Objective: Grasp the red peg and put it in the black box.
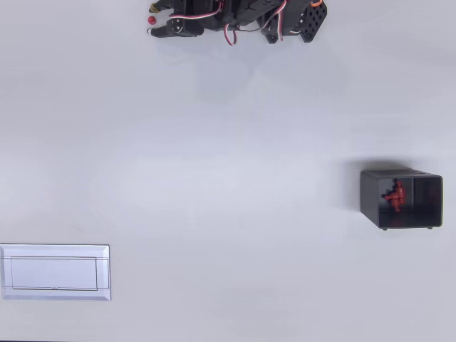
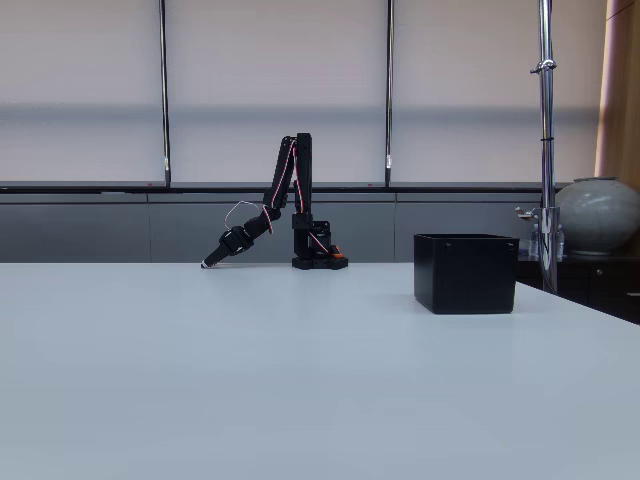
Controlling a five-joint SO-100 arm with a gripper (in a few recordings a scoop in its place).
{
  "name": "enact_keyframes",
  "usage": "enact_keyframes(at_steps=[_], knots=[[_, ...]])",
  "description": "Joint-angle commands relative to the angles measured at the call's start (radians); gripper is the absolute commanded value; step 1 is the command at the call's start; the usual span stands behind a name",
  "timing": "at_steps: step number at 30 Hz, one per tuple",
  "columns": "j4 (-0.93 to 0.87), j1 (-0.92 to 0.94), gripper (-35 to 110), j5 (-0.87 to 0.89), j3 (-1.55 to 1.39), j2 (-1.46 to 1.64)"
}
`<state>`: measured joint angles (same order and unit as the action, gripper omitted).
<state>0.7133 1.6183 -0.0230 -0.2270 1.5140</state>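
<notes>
I have the gripper (image 1: pixel 152 20) lowered to the table far from the black box (image 1: pixel 401 199), its tips right at the red peg (image 1: pixel 152 21), which sits between the fingers at the far table edge in the overhead view. I cannot tell whether the jaws have closed on it. The box already holds red pegs; the white plate (image 1: pixel 55 272) lies well apart.
</notes>
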Motion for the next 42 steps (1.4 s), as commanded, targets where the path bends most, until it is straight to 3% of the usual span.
enact_keyframes(at_steps=[1, 27, 42], knots=[[0.009, 0.008, 16, 0.0, -0.051, 0.011], [0.009, 0.003, 0, 0.012, -0.055, 0.018], [-0.026, -0.005, 0, -0.012, -0.048, -0.012]])
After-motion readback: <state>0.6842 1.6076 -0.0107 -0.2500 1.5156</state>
